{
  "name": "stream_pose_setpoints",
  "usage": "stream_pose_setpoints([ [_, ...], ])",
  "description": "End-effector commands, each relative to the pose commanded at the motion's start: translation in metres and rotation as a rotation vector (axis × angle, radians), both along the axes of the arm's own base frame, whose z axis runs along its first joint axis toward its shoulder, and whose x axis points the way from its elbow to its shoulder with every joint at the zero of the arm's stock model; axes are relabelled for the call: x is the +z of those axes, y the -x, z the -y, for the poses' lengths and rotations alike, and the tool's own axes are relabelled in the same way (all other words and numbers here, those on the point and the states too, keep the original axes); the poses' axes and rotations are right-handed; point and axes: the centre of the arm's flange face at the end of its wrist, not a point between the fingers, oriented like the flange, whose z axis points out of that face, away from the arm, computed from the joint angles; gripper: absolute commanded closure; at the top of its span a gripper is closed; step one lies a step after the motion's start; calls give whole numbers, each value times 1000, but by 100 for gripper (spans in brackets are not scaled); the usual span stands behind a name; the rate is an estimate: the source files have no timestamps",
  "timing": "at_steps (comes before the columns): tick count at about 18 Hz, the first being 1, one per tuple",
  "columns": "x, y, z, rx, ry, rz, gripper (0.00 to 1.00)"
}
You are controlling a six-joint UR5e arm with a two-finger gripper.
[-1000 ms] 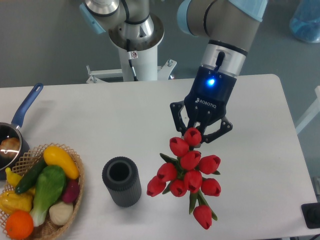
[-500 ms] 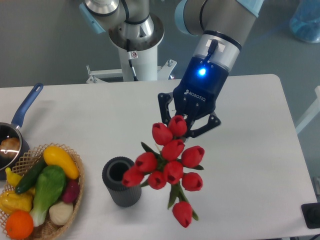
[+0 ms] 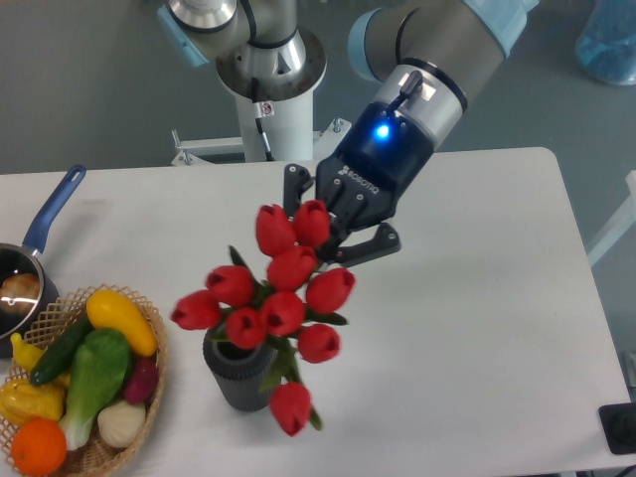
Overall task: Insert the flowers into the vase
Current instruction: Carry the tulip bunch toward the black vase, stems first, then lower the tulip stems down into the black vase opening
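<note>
The flowers, a bunch of red tulips with green leaves, hang in the air directly over the vase. My gripper is shut on the flowers, holding them from the upper right; the stems are hidden behind the buds. The vase is a dark grey ribbed cylinder standing upright on the white table; the buds cover most of its mouth. One bud hangs lower than the rest, just right of the vase's side.
A wicker basket of vegetables stands just left of the vase. A blue-handled saucepan sits at the far left edge. The robot's base column rises behind the table. A black object lies at the bottom right corner.
My gripper has carried the flowers leftward, from right of the vase to over its mouth. The vase and basket have stayed in place.
</note>
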Motion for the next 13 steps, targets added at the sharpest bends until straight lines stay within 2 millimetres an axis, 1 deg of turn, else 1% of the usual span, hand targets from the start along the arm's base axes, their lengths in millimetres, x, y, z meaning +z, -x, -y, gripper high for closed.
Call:
stream_pose_setpoints([
  [2, -11, -4, 2, -40, -44, 20, 100],
  [4, -24, -5, 4, -45, -40, 45, 100],
  [6, -31, -8, 3, -48, -33, 55, 100],
  [9, -32, -10, 2, -55, -43, 37, 100],
  [13, -36, -5, 4, -52, -51, 20, 100],
])
